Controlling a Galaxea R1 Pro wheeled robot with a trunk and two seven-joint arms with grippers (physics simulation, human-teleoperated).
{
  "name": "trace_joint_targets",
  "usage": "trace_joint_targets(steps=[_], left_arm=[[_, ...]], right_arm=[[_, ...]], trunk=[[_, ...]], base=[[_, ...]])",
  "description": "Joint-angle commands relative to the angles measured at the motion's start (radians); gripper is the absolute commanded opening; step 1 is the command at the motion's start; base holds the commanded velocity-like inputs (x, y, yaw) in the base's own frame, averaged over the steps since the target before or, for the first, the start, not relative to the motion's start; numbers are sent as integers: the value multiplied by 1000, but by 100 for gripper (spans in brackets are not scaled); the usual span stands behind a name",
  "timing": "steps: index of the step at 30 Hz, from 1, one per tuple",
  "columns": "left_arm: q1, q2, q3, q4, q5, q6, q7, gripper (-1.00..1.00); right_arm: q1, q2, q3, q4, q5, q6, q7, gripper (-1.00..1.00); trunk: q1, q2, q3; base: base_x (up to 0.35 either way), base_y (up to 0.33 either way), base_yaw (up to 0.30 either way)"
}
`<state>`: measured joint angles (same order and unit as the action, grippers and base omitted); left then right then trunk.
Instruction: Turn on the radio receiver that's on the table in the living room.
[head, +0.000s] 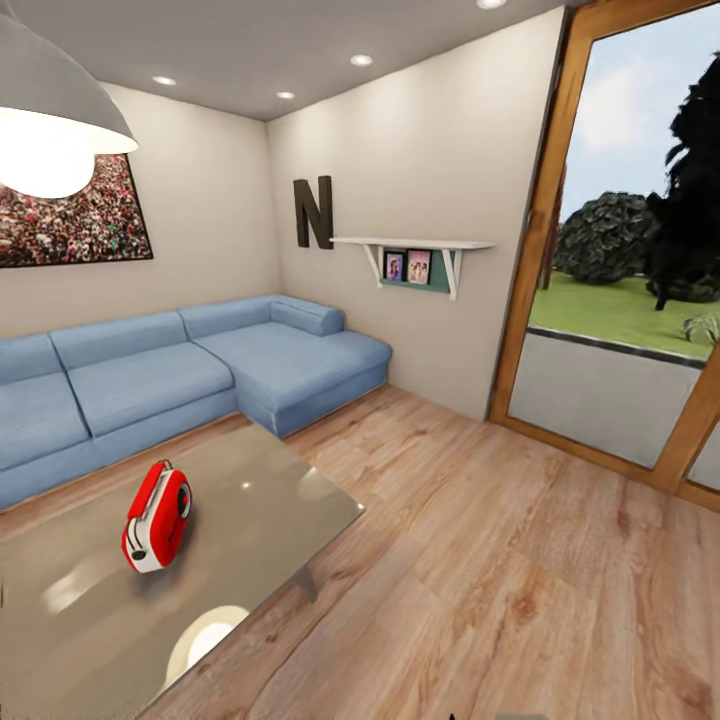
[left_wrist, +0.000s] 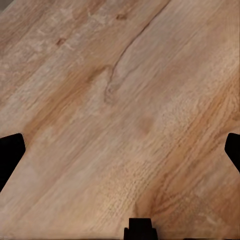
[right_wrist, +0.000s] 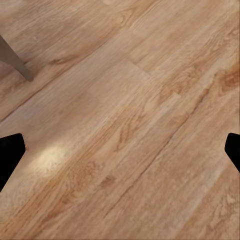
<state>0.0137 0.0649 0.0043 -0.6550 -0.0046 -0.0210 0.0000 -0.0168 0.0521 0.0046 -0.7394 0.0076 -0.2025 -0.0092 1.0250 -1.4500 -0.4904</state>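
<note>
The radio (head: 157, 517) stands upright on the grey table (head: 270, 500), near left (sofa (head: 190, 375) beyond); both grippers (left_wrist: 120, 145) (right_wrist: 120, 145) hang wide open over the wood floor (head: 520, 560).

1 radio receiver (head: 157, 517) | 1 table (head: 260, 500) | 1 sofa (head: 180, 375) | 2 shelf photos (head: 407, 266) | 4 ceiling spotlights (head: 361, 60)

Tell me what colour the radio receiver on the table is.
The radio receiver is red with white sides and a grey dial, seen best in the head view.
</note>
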Motion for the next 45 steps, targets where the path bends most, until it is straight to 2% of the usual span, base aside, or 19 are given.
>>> trace_joint_targets(steps=[1, 45], left_arm=[[0, 0, 0, 0, 0, 0, 0, 100], [0, 0, 0, -2, 0, 0, 0, 100]], right_arm=[[0, 0, 0, 0, 0, 0, 0, 100], [0, 0, 0, 0, 0, 0, 0, 100]], trunk=[[0, 0, -1], [0, 0, -40]], base=[[0, 0, 183], [0, 0, 184]])
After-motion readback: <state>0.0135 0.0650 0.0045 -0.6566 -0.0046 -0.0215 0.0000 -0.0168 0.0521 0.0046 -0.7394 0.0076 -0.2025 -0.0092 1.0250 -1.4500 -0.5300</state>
